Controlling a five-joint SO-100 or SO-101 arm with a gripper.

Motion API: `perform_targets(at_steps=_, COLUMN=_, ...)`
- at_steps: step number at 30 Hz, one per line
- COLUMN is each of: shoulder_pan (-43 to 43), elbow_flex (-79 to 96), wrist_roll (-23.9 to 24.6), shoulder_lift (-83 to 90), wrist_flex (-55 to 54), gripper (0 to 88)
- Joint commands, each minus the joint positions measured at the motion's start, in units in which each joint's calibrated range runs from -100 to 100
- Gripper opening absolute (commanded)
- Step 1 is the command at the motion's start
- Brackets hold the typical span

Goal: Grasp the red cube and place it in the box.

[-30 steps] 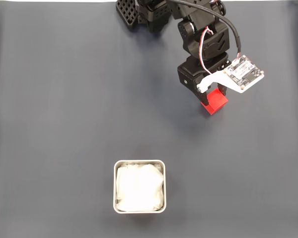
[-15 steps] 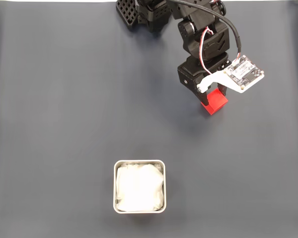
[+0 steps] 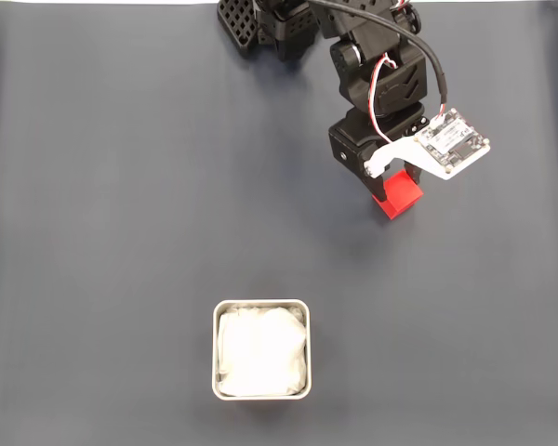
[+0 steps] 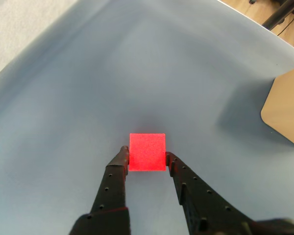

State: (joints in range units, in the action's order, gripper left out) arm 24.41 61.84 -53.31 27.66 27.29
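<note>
Wrist view: the claw (image 4: 147, 157) is narrowed onto the red cube (image 4: 147, 152); both black fingers (image 4: 118, 166) press the cube's left and right faces; the cube fills the gap between the tips; only its top face is readable, the lower faces hidden behind the fingers; whether the cube rests on the surface (image 4: 88, 98) or sits just clear of it cannot be told from here; a soft shadow lies beyond it.

Fixed view, from above: the arm (image 3: 377, 84) comes in from the top edge, its base cut off by the frame; the cube (image 3: 399, 196) shows only in part, upper right of centre, its far portion covered by the wrist and by the white camera board (image 3: 454, 142); the claw tips themselves show beside the cube, below that hardware.

The box (image 3: 261, 349) stands near the bottom edge, left of the cube and well apart from it; pale metal rim, crumpled white lining inside; the lining's folds are too washed out to resolve.

A tan panel (image 4: 286, 115) is cut off at the right edge of the wrist view; what it is cannot be told.
</note>
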Motion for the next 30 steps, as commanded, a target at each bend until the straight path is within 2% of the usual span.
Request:
perform_targets(at_steps=1, shoulder_pan=-1.6, elbow_flex=-4.5, wrist_roll=-0.6, shoulder_lift=2.8, wrist_flex=2.2, gripper=11.5)
perform_targets(at_steps=14, shoulder_pan=-6.7, elbow_flex=-19.2, wrist_roll=0.0, shoulder_lift=3.3, wrist_flex=12.3, gripper=11.0)
perform_targets(at_steps=30, shoulder_pan=-13.3, elbow_flex=-36.2, wrist_roll=1.2, shoulder_lift=-0.7, wrist_flex=18.3, gripper=10.9)
